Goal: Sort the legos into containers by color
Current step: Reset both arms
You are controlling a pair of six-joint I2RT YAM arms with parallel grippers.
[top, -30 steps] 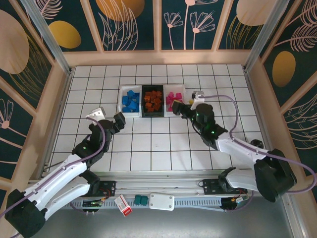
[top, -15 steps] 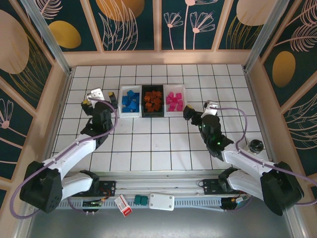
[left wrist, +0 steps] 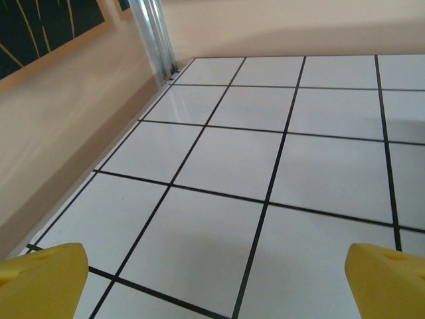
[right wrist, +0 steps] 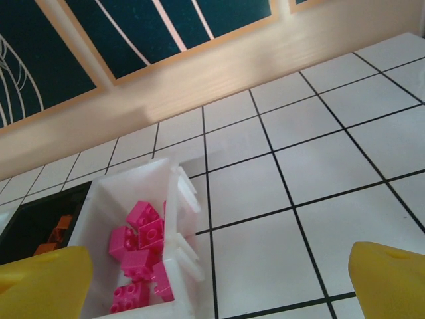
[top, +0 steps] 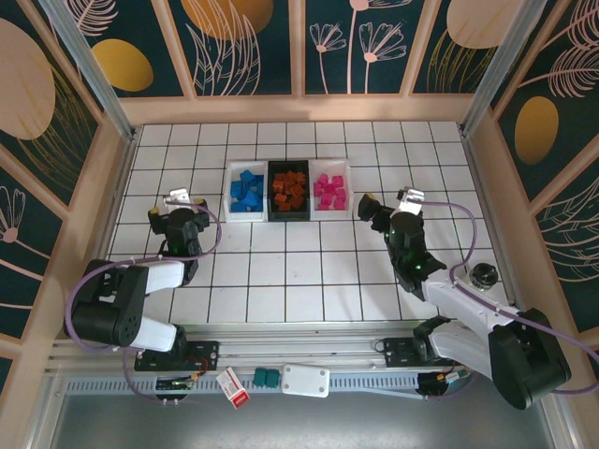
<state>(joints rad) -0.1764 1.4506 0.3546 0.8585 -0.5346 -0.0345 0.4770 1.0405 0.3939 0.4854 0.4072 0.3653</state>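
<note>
Since the earlier frame, my left end effector (top: pixel 176 213) has swung away from the blue bin, the arm doubling back on itself at the counter's left side. The right end effector (top: pixel 372 210) has drifted slightly right of the pink bin.

From overhead, the right arm reaches forward from its base with the elbow bent. The white tiled counter (top: pixel 290 271) is ringed by pale wooden walls with dark floral panels. Three containers sit in a row on it, side by side:
- a white bin (top: pixel 228 178) of blue legos (top: pixel 246 194)
- a black bin (top: pixel 288 217) of orange-brown legos (top: pixel 288 190)
- a second white bin (top: pixel 330 166) of pink legos (top: pixel 329 192)

On my left wrist camera, the yellow fingers (left wrist: pixel 40 279) stand spread wide over bare tiles, near the wall and a metal post (left wrist: pixel 156 36).

On the right wrist camera, the fingers (right wrist: pixel 392 282) are likewise spread wide (one in each lower corner). The pink legos lie heaped in their white bin ahead and to the left. The black bin is against its far side, with orange-brown bricks showing at the frame's edge.
</note>
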